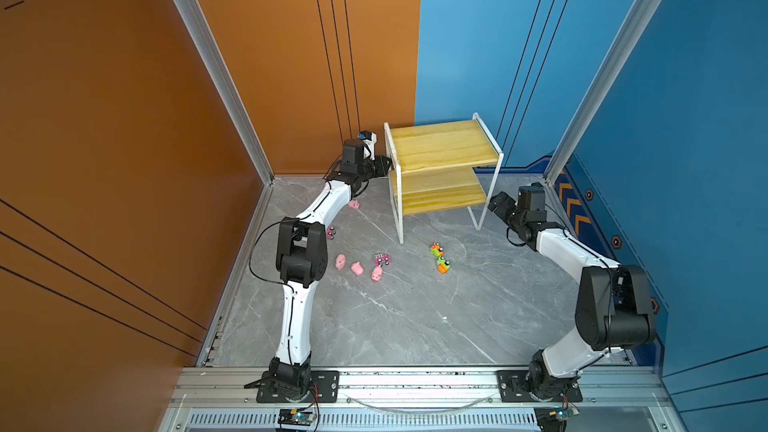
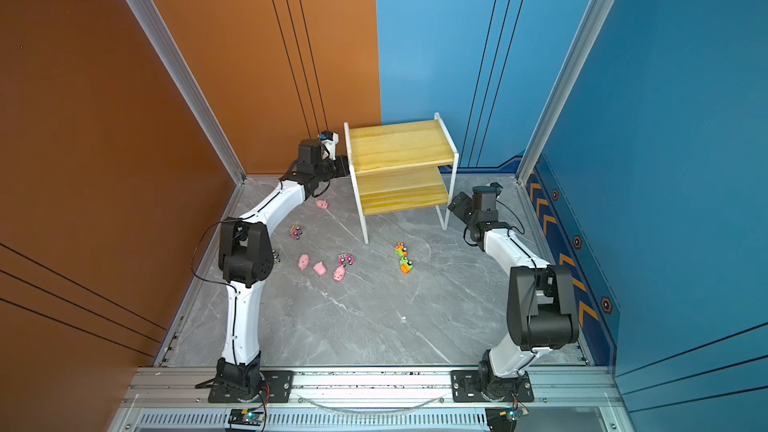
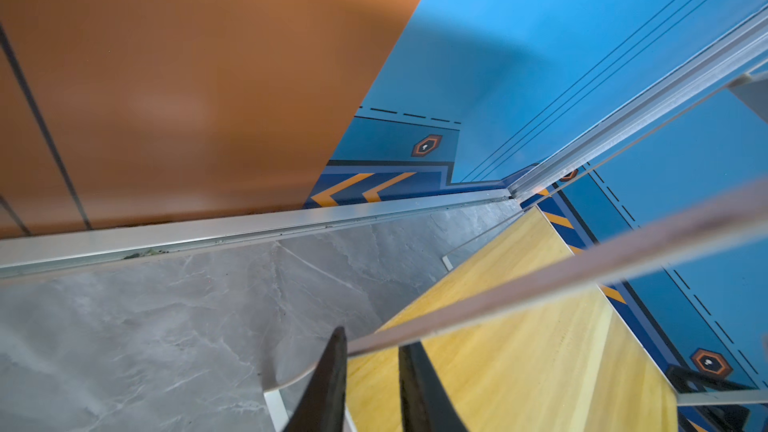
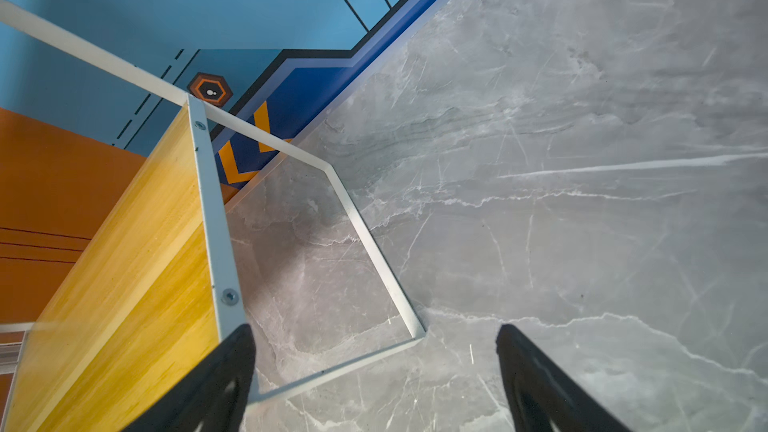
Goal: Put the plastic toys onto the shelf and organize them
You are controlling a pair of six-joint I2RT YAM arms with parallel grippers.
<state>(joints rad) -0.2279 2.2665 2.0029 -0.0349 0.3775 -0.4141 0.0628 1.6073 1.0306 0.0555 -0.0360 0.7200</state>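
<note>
Grey marbled tabletop (image 1: 415,326) bears shelf (image 1: 440,143), pigs (image 1: 356,268), toy cars (image 1: 439,258).

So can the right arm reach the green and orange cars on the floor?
Probably yes. The right gripper is open and empty, with bare floor toward the cars; only the shelf's leg stands near.

Smooth orange wall (image 1: 104,139) with thin black lines on the left, blue wall (image 1: 465,35) behind and right, silver aluminium corner posts (image 1: 216,72), grey marble-veined floor (image 1: 415,326), orange chevron trim (image 1: 577,211) low on the blue, soft even light
</note>
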